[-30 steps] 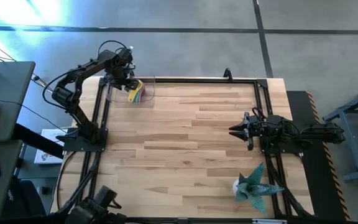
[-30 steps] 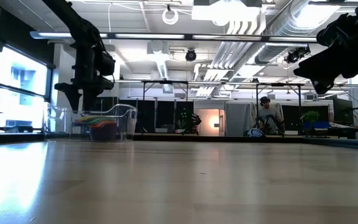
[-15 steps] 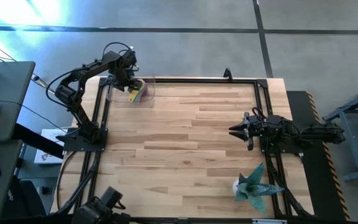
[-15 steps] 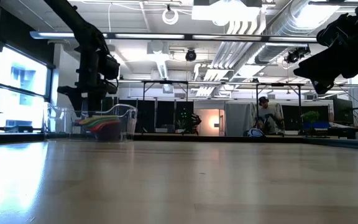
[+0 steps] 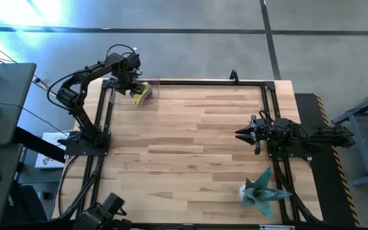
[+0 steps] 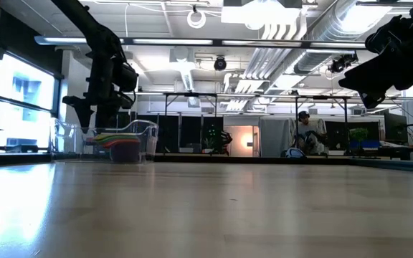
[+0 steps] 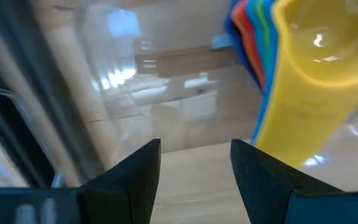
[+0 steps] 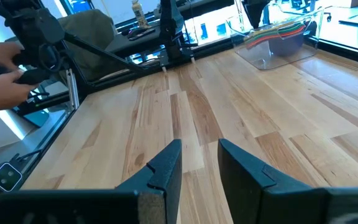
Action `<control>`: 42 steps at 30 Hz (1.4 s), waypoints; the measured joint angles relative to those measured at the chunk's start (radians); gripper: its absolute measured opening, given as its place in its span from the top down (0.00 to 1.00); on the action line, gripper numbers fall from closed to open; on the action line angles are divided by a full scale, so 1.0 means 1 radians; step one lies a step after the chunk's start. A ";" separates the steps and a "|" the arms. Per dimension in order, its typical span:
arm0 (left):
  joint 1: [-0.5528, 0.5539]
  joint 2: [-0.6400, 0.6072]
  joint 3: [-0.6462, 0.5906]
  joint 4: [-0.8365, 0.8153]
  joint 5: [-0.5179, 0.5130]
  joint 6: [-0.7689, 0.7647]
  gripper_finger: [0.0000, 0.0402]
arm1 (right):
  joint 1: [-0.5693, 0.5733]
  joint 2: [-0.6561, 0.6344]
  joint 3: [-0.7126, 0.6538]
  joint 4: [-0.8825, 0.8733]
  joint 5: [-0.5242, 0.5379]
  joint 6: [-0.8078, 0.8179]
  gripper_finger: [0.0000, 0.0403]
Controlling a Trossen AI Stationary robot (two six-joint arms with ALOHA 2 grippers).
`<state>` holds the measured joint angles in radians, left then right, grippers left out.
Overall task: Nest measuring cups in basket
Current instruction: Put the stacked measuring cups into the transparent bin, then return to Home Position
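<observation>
The measuring cups (image 5: 142,93) sit nested in one stack, yellow on top, inside the clear basket (image 5: 153,101) at the table's far left corner. In the low view the stack (image 6: 118,140) shows its coloured rims through the basket wall (image 6: 147,137). My left gripper (image 5: 130,84) hangs open over the basket's left part, beside the stack. In the left wrist view nothing lies between its fingers (image 7: 196,149), and the yellow cup (image 7: 319,81) is off to one side. My right gripper (image 5: 238,134) waits open above the table's right side.
A spiky teal plant figure (image 5: 260,190) lies near the table's near right corner. Black frame rails (image 5: 190,82) run along the far, left and right edges. A person's hands (image 8: 5,68) show beyond the table in the right wrist view. Bare wood lies between the arms.
My left gripper has barely moved over the basket and stayed open. The right arm has kept still.
</observation>
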<state>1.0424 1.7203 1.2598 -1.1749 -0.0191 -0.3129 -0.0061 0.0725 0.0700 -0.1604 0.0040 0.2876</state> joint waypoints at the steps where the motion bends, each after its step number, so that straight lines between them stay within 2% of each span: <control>1: 0.000 0.000 0.000 0.001 -0.019 -0.001 0.54 | 0.000 0.000 0.000 0.000 0.000 0.000 0.76; 9: -0.011 0.010 0.000 0.055 -0.037 -0.012 0.54 | 0.000 0.000 0.000 0.000 0.000 0.000 0.76; 15: -0.027 0.050 0.000 0.064 -0.005 -0.026 0.54 | 0.000 0.000 0.000 0.000 0.000 0.000 0.76; 28: -0.057 0.041 0.000 0.075 0.024 -0.044 0.54 | 0.000 0.000 0.000 0.000 0.000 0.000 0.76; 33: -0.057 -0.038 0.000 0.071 0.036 -0.025 0.54 | 0.000 0.000 0.000 0.000 0.000 0.000 0.76; 37: -0.078 -0.152 0.000 0.086 0.079 0.011 0.54 | 0.000 0.000 0.000 0.000 0.000 0.000 0.76; 40: -0.121 -0.259 0.000 0.149 0.155 0.067 0.54 | 0.000 0.000 0.000 0.000 0.000 0.000 0.76; 42: -0.166 -0.329 -0.009 0.226 0.163 0.079 0.54 | 0.000 0.000 0.000 0.000 0.000 0.000 0.76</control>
<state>0.8760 1.3910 1.2508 -0.9487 0.1439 -0.2337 -0.0059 0.0725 0.0700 -0.1604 0.0038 0.2876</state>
